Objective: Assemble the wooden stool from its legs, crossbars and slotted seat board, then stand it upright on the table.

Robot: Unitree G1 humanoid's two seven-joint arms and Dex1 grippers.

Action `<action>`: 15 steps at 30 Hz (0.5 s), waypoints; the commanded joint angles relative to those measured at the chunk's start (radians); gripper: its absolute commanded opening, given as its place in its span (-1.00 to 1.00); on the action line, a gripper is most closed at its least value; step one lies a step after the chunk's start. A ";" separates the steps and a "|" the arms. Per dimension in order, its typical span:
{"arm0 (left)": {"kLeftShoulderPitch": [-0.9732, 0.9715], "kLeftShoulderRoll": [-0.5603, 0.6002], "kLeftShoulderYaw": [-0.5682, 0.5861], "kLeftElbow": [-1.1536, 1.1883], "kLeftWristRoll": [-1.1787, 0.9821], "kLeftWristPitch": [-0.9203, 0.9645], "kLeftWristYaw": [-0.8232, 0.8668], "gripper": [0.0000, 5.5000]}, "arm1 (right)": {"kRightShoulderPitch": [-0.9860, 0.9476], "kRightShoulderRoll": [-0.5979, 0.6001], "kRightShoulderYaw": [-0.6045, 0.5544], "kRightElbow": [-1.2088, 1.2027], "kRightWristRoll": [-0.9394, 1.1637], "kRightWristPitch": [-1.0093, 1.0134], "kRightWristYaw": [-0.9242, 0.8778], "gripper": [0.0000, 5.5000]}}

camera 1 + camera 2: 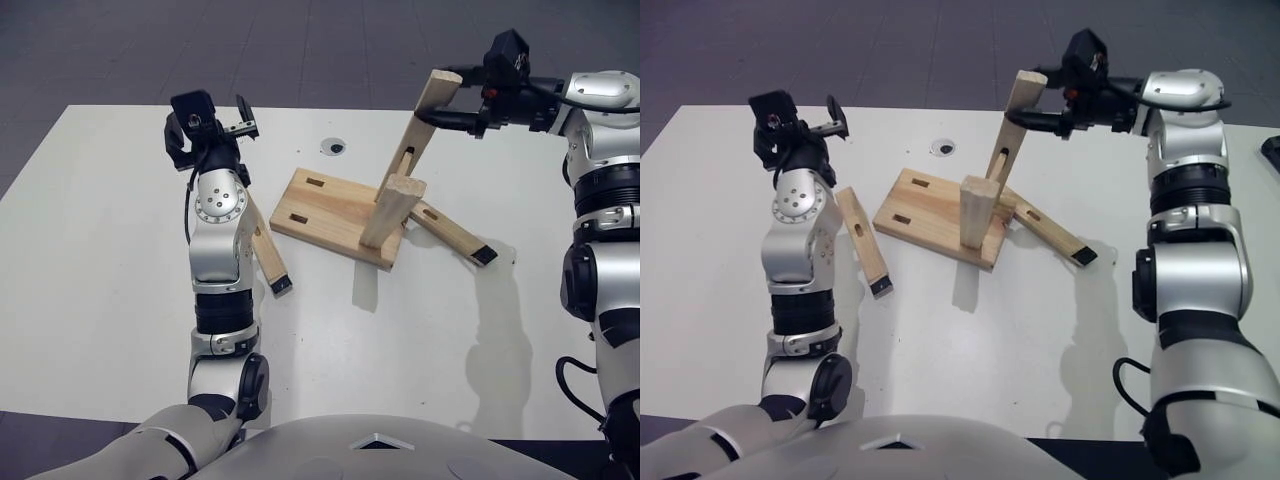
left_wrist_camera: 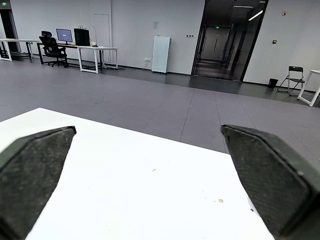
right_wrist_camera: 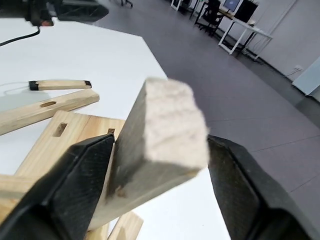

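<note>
Hole (image 1: pixel 334 147) lies behind seat board (image 1: pixel 325 205); right pincer (image 1: pixel 438 95) clamps tilted leg (image 1: pixel 410 150), left pincer (image 2: pixel 150 170) apart

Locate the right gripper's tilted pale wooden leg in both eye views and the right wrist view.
Left eye view: tilted pale wooden leg, upper right of centre.
Right eye view: leg, upper centre.
Right wrist view: its cut end, centre.
Shared landmark: slotted wooden seat board at its foot.

Bright, even light falls from overhead and slightly from 12 o'clock, so the white table (image 1: pixel 100 300) glows without hard glare. Soft grey shadows spread toward 6 o'clock from the upright leg (image 1: pixel 392 210) and the seat board (image 1: pixel 320 205). Ceiling strips (image 2: pixel 255 14) burn at 1 o'clock in the left wrist view. The cut end of the raised leg (image 3: pixel 170 120) is washed pale.
</note>
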 commanded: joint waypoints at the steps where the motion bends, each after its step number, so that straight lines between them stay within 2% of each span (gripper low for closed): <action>1: -0.004 -0.005 0.008 0.006 -0.001 -0.010 0.012 0.96 | -0.118 -0.015 -0.087 0.063 0.009 -0.035 -0.104 0.50; 4: 0.004 -0.008 0.011 0.003 -0.002 -0.015 0.020 0.96 | -0.162 -0.030 -0.178 0.048 0.072 0.002 -0.159 0.68; 7: 0.018 -0.002 0.028 -0.008 -0.002 -0.017 0.029 0.96 | -0.089 -0.037 -0.275 -0.158 0.219 0.188 -0.125 0.84; 9: 0.031 0.011 0.048 -0.019 -0.001 -0.014 0.035 0.96 | 0.085 -0.048 -0.309 -0.500 0.369 0.398 -0.121 0.95; 12: 0.051 0.034 0.082 -0.043 0.001 -0.004 0.042 0.96 | 0.362 -0.051 -0.357 -1.024 0.656 0.663 -0.230 0.95; 15: 0.059 0.047 0.103 -0.067 0.003 0.004 0.045 0.96 | 0.513 -0.021 -0.377 -1.301 0.950 0.802 -0.403 0.95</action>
